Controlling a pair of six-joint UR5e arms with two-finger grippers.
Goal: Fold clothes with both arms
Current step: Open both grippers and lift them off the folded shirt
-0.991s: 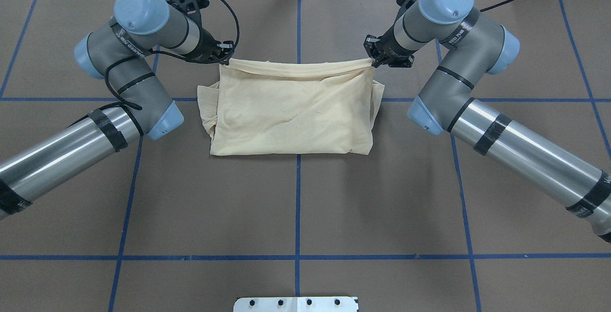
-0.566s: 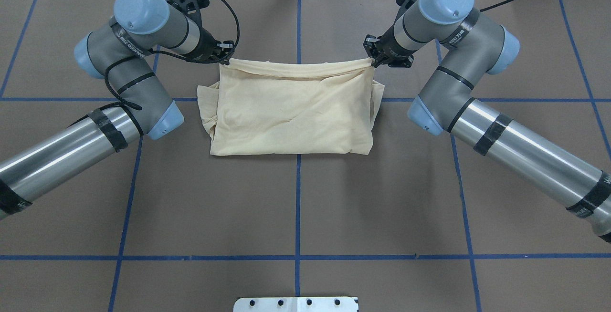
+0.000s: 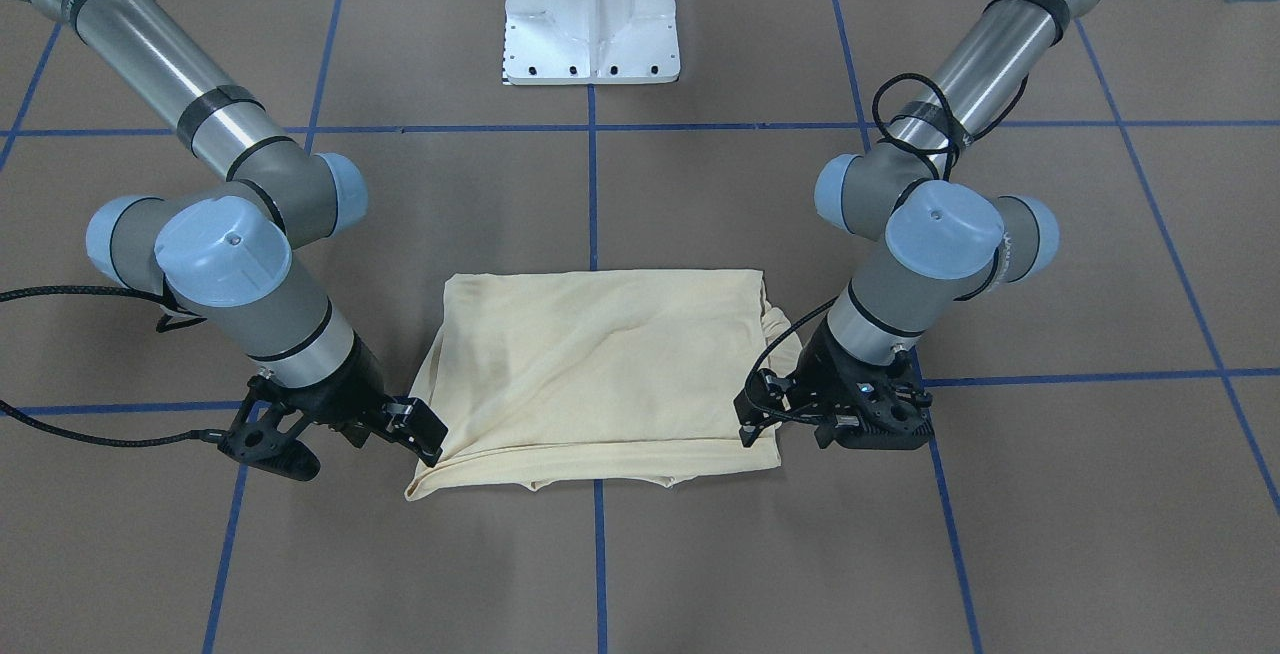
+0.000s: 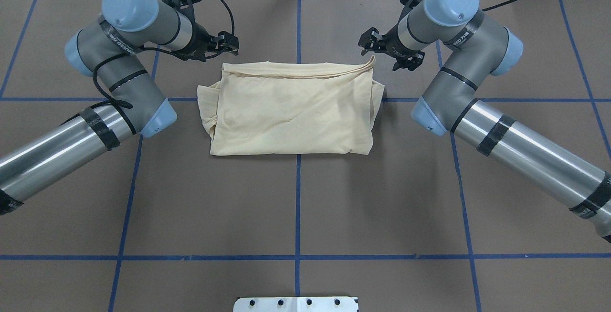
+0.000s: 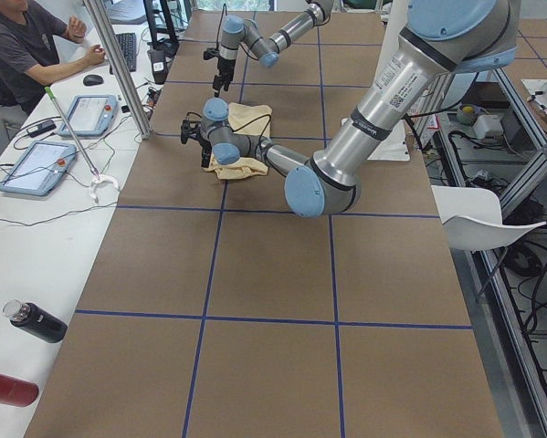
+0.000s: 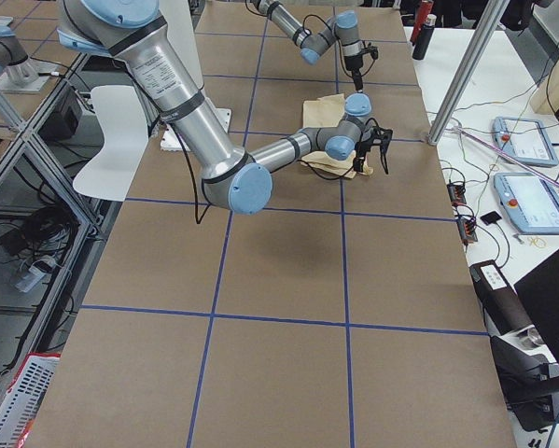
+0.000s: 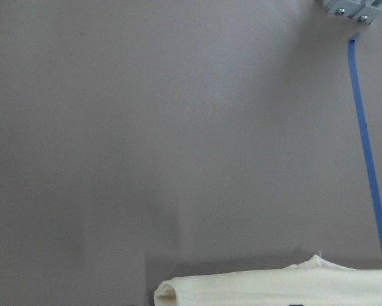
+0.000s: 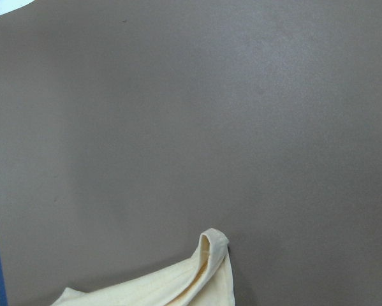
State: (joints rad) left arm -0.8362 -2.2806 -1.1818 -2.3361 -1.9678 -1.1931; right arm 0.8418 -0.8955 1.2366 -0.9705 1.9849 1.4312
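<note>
The cream-yellow shirt (image 4: 291,109) lies folded into a rectangle on the brown table, its far edge resting down in a soft roll. No print shows. My left gripper (image 4: 231,45) hovers just beyond the shirt's far left corner, open and holding nothing. Off the far right corner my right gripper (image 4: 366,45) is likewise open and apart from the fabric. In the front-facing view the shirt (image 3: 600,364) sits between the left gripper (image 3: 746,420) and the right gripper (image 3: 428,436). Each wrist view catches only a shirt corner (image 7: 273,287) (image 8: 197,280) at its lower edge.
The white pedestal base (image 3: 590,14) stands at the robot's side of the table. Blue tape lines (image 4: 298,207) grid the brown surface. Beyond the far edge is a desk with a seated person (image 5: 26,46), tablets (image 5: 36,169), a metal post (image 5: 118,68) and bottles (image 5: 36,321).
Both grippers opened and let go of the shirt's far edge, then drew back and outward from it. The raised edge has dropped onto the folded shirt.
</note>
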